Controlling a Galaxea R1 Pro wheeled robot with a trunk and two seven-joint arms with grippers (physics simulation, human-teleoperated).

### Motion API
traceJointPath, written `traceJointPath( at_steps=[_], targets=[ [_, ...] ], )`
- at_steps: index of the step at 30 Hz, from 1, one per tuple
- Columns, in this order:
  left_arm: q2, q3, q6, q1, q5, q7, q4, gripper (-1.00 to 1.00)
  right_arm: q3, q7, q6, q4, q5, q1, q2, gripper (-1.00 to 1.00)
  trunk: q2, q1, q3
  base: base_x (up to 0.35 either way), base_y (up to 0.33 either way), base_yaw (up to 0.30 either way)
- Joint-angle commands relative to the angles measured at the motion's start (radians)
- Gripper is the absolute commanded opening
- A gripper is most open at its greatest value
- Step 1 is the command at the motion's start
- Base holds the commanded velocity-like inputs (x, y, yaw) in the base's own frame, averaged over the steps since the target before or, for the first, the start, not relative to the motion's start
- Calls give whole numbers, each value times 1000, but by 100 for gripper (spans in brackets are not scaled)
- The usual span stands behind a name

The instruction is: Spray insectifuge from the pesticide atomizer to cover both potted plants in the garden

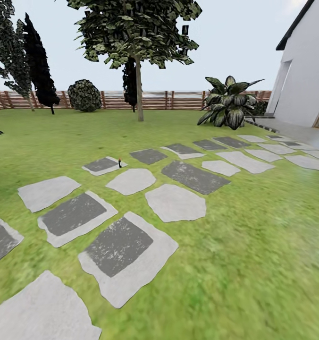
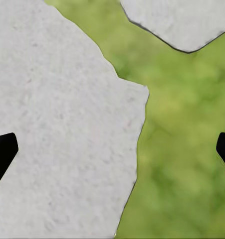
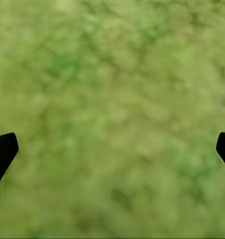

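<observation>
Under my arms, both grippers hang spread and empty, the left gripper over a pale stepping stone and the right gripper over bare lawn, which suits travelling rather than reaching. Farther along the stone path, a tiny dark upright thing I take for the pesticide atomizer stands at the right edge of a dark slab, well ahead. Beyond lie a tree, a striped-leaf shrub, the slatted fence and a white house wall; I can't pick out the potted plants.

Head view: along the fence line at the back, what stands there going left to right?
Dark conifer → round bush → tall tree → big striped-leaf shrub → white house wall. The brown slatted fence runs behind them.
</observation>
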Motion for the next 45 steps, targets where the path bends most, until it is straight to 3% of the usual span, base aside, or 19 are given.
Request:
traceJointPath(
  at_steps=[1, 23, 45],
  targets=[
    [0, 0, -3, -1, 2, 0, 1, 100, -4, 0, -3, 0, 9, 0, 1, 100, 0, 0, -1, 340, 110, 31],
    [0, 0, -3, 0, 2, 0, 1, 100, -5, 0, -3, -1, 9, 0, 1, 100, 0, 0, -1, 340, 110, 238],
    [0, 0, -3, -1, 2, 0, 1, 100, -4, 0, -4, -2, 9, 0, 1, 100, 0, 0, -1, 340, 108, 20]
  ],
)
